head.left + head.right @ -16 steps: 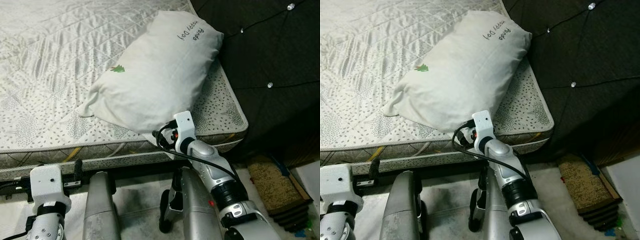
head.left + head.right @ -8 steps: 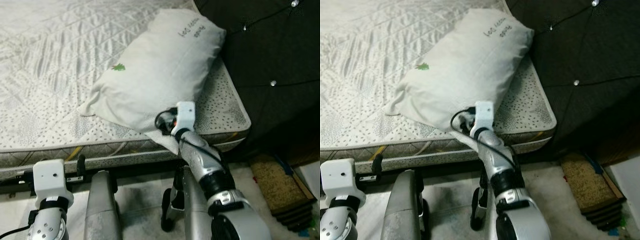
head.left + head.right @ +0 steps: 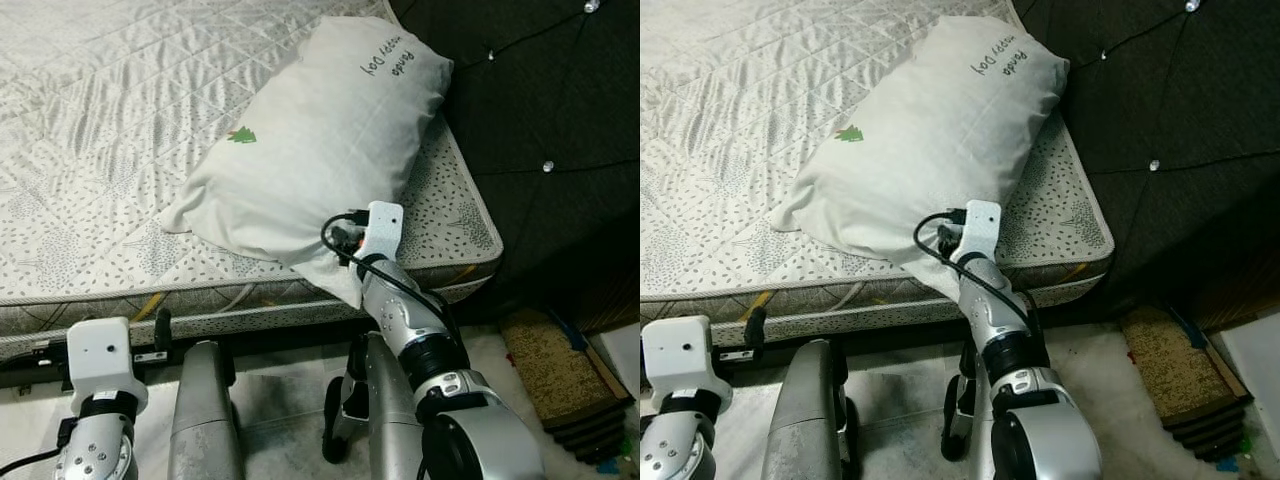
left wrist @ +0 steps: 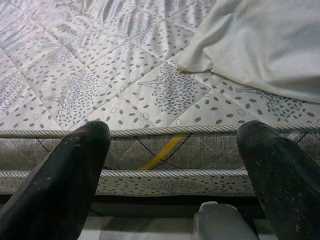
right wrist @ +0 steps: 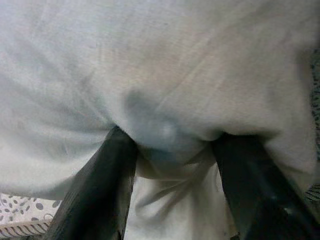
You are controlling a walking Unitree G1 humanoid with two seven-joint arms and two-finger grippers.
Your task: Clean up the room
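Head views: a quilted mattress (image 3: 120, 150) with a grey leaf print meets a dark tufted headboard (image 3: 540, 110); a brown mat (image 3: 545, 365) lies on the pale floor. A white pillow (image 3: 320, 130) lies at the mattress corner, its near corner overhanging.

Left wrist view: the left gripper (image 4: 172, 165) hangs spread apart before the mattress edge.

Right wrist view: the right gripper (image 5: 172, 155) pinches a fold of pillow fabric between its 2 fingers; fingertips hidden.
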